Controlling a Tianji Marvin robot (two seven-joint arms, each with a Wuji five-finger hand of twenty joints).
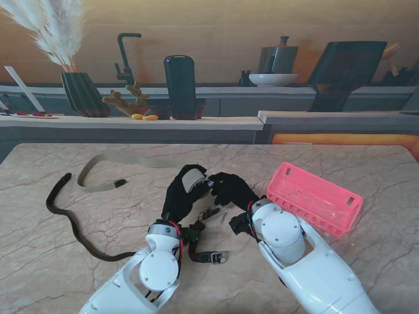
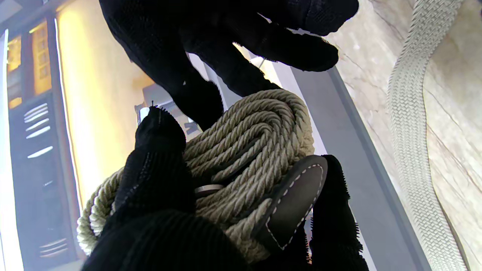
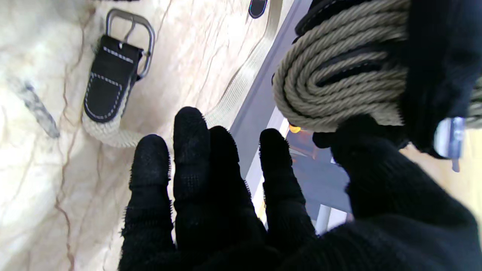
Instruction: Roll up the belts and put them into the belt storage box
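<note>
- Left hand (image 1: pixel 184 191), black-gloved, raised over the middle of the beige veined marble table (image 1: pixel 366 167); fingers curled round a coiled beige braided-rope belt with dark stitched leather tip (image 2: pixel 260 150), thumb pressed on one flat side of the coil, fingers on the other.
- Right hand (image 1: pixel 230 190), black-gloved, just beside the coil on its right. Right wrist view: four fingers (image 3: pixel 192 150) straight and spread apart, holding nothing; the thumb reaches up against the coil's rim.
- Pink slotted plastic storage box (image 1: pixel 314 198) on the table to the right, apart from both hands; contents cannot be made out.
- Flat beige woven belt (image 1: pixel 98 171) lies loose on the left, farther from me.
- Dark brown cord-like belt (image 1: pixel 65 216) snakes along the left side, nearer to me.
- Black strap with metal buckle (image 1: pixel 213 256) lies between the two forearms.
</note>
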